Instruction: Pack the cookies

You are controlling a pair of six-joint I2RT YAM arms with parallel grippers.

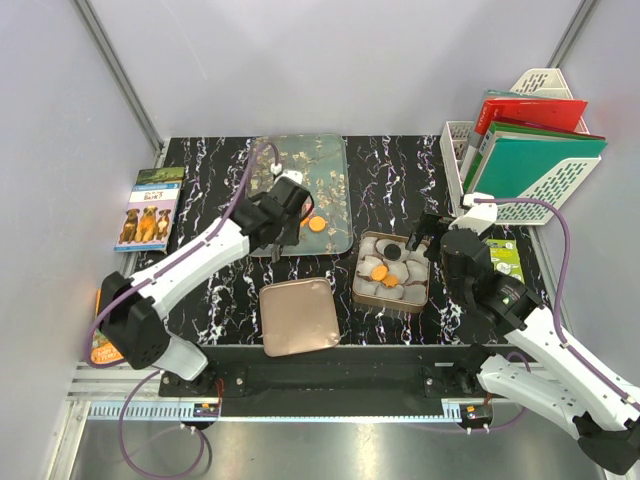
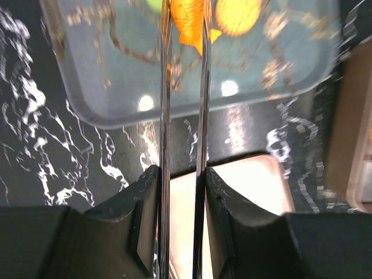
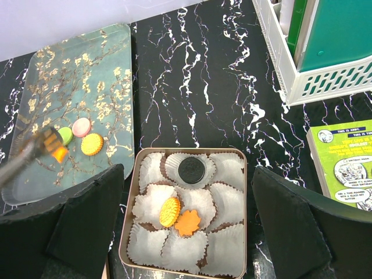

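An orange cookie (image 2: 189, 23) with a jagged edge is pinched between the left gripper's (image 2: 185, 40) thin metal fingers over the floral tray (image 3: 87, 70). In the right wrist view, a green cookie (image 3: 65, 135) lies at its 12 o'clock, a pink cookie (image 3: 81, 126) at 1 and a round orange cookie (image 3: 92, 144) at 2. At the tray's 4 o'clock, the square tin (image 1: 390, 304) holds white paper wrappers (image 3: 226, 247). On them are a dark brown cookie (image 3: 189, 169) at 12, and a ridged orange cookie (image 3: 170, 211) touching a leaf-shaped orange cookie (image 3: 188, 222). The right gripper (image 1: 428, 243) hangs spread wide and empty by the tin's 2 o'clock corner. The rose-gold lid (image 1: 298, 316) lies at the tin's 8 o'clock.
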